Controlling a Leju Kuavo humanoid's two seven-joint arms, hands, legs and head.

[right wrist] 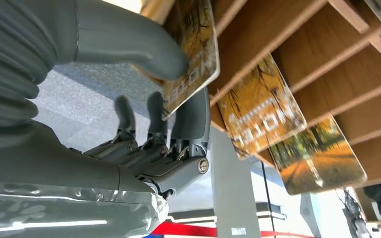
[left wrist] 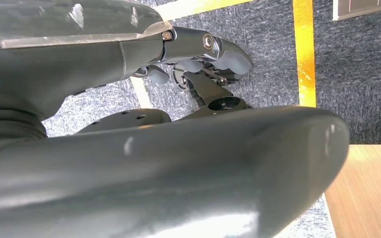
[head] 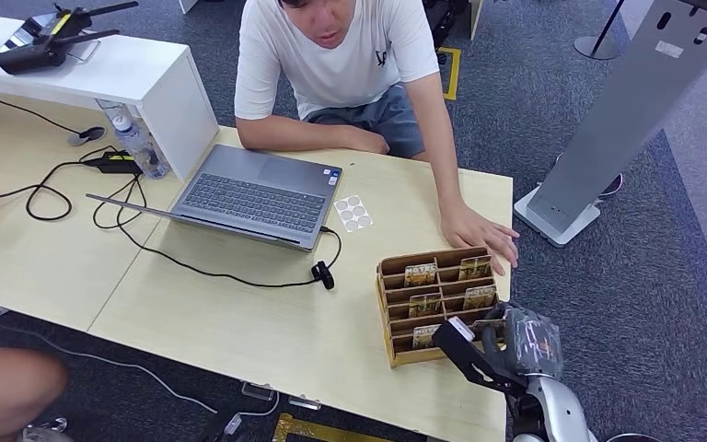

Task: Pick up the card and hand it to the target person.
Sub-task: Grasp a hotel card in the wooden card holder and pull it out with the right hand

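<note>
On the bench (head: 239,313), left of everything else in play, sits the laptop (head: 258,193), clear of the work. Further right stands the wooden rack (head: 434,304) with its rows of cards. The right hand (right wrist: 144,134) pinches the card (right wrist: 191,59) in the rack's nearest row between thumb and fingers. To do this well, I'd judge it should draw the card straight up out of its slot without tilting it against the divider, then carry it over the rack to the person's hand (head: 479,235) resting at the far rim. The left hand (left wrist: 198,64) hangs over the floor, fingers curled on nothing.
</note>
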